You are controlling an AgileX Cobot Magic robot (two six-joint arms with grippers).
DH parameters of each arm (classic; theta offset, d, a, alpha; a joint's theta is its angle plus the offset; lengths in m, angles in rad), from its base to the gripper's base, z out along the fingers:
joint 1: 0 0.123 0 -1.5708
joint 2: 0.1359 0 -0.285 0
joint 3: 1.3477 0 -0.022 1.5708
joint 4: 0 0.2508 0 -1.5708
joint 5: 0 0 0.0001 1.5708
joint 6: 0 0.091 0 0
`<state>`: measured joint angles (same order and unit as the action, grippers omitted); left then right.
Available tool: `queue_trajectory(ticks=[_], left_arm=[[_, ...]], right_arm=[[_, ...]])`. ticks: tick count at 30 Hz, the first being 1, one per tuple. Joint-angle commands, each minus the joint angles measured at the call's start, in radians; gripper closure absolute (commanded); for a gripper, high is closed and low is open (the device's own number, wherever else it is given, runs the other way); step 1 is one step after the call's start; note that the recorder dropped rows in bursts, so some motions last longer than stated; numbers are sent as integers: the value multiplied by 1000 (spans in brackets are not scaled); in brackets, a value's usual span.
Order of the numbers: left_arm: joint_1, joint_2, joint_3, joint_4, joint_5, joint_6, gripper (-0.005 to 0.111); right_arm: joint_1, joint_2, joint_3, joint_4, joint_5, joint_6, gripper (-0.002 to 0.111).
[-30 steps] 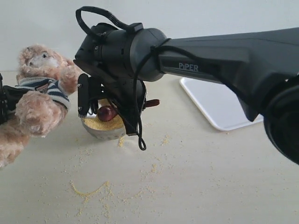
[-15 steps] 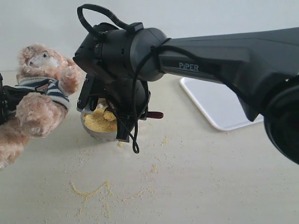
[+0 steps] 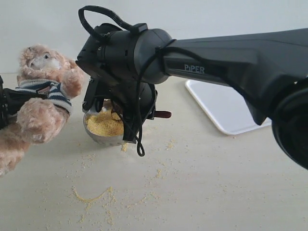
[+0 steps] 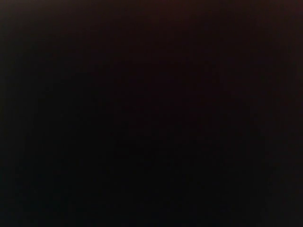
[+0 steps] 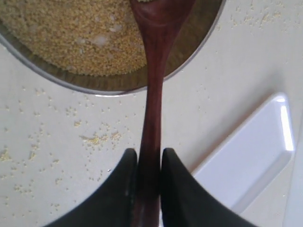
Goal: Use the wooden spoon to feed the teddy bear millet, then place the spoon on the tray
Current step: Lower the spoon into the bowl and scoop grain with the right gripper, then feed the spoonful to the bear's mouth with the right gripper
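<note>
The teddy bear (image 3: pixel 43 103) leans at the far left in its striped shirt, with the black left gripper (image 3: pixel 6 103) at the picture's edge clamped into its body. The left wrist view is fully dark. My right gripper (image 5: pixel 149 158) is shut on the slim handle of the wooden spoon (image 5: pixel 152 109). The spoon's round end dips into the millet (image 5: pixel 71 33) in the steel bowl (image 5: pixel 118 87). In the exterior view the right gripper (image 3: pixel 144 114) hangs over the bowl (image 3: pixel 103 137), and only the spoon's handle end (image 3: pixel 162 114) sticks out. The white tray (image 3: pixel 226 108) lies to the right.
Loose millet grains (image 3: pixel 91 196) are strewn over the beige table in front of the bowl and beside it. The big black right arm (image 3: pixel 231 62) spans the upper scene. One tray corner (image 5: pixel 246 165) shows close behind the gripped handle.
The right gripper has shifted a little and tipped over the bowl. The spoon's round end, earlier visible above the millet, now sits in the grains behind the gripper. The bear barely moved.
</note>
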<state>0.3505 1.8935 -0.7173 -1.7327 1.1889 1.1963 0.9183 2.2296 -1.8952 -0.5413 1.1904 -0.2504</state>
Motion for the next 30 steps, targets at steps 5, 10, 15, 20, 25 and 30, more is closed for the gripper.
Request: queue_trajectory(ticks=[5,10,15,20,25,30], left_arm=[[-2,-6,-4,-12,32,50,102],[-2,-6,2,17,32,53,102],[-2,-6,81,10,32,53,102],[-2,-8,137,-12,32,53,102],[-130,-14,137,-12,32,53,102],[-150,-14,135,-12,32,50,102]], right_arm=[[-72,-77,-1,179,31,-70,109],[-140,-90,-1,333,31,-139,109],[-142,-126,-1,316,31,-151,109],[-195,-207,-1,354,31,-155,109],[-246,-228,-1,474,31,-195,109],[-246,-298,-1,494,31,-186,109]])
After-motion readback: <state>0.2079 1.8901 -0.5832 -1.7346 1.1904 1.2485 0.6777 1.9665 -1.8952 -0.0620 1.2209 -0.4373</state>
